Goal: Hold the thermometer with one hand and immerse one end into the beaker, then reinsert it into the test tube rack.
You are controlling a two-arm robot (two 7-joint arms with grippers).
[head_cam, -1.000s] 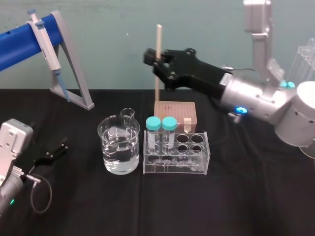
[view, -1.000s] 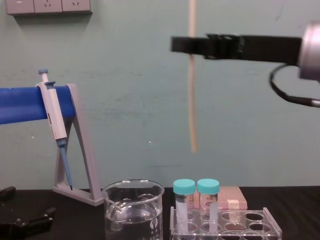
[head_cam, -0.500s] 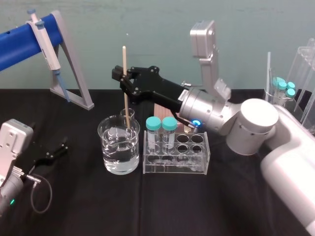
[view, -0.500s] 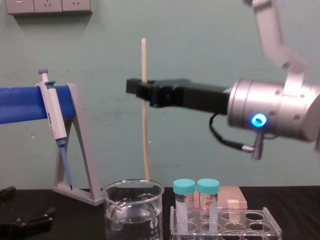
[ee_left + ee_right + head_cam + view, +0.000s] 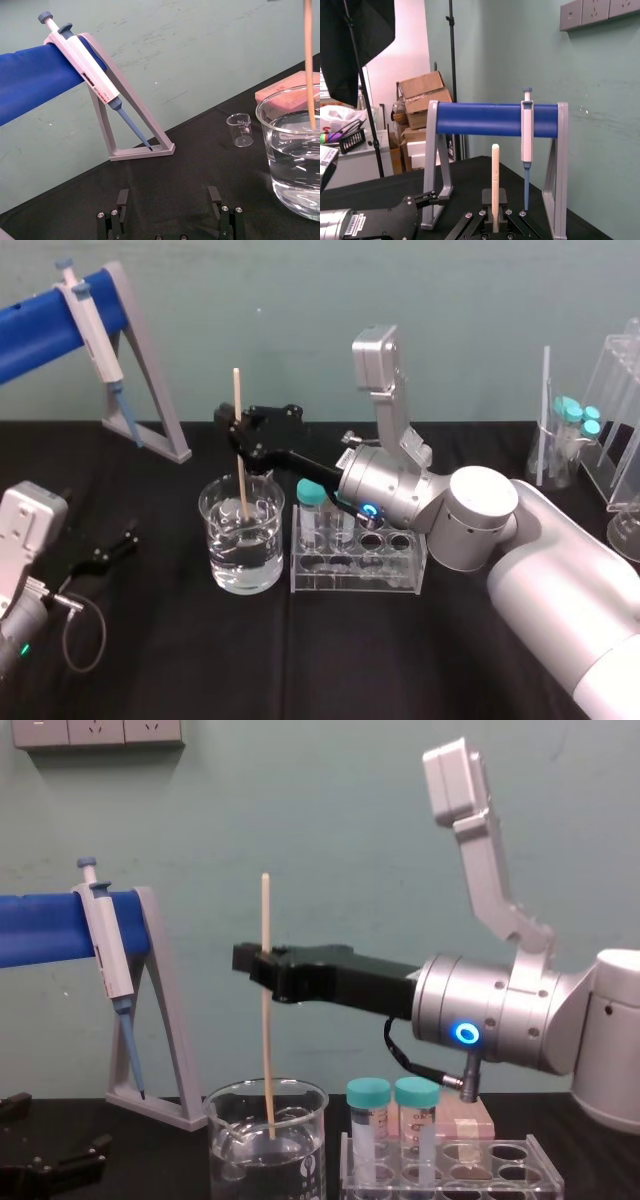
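Observation:
The thermometer [image 5: 238, 405] is a thin cream rod held upright over the beaker [image 5: 241, 540]. My right gripper [image 5: 240, 435] is shut on it near the middle, reaching in from the right above the rack. In the chest view the thermometer [image 5: 266, 920] runs down past the gripper [image 5: 262, 965] into the beaker [image 5: 265, 1140], and its lower end sits in the water. The clear test tube rack [image 5: 350, 580] stands just right of the beaker. My left gripper [image 5: 125, 538] rests open on the table at the left, apart from everything; its fingers [image 5: 120, 210] hold nothing.
A grey-and-blue pipette [image 5: 90, 320] hangs on its stand at the back left. Two teal-capped tubes [image 5: 312, 495] stand in the rack's left holes. A small beaker [image 5: 240, 130] and a pink box [image 5: 460, 1115] lie behind. More glassware [image 5: 565, 440] stands far right.
My right gripper has carried the thermometer left and down, from high behind the rack to over the beaker, and its lower end has gone into the water. The left arm has not moved.

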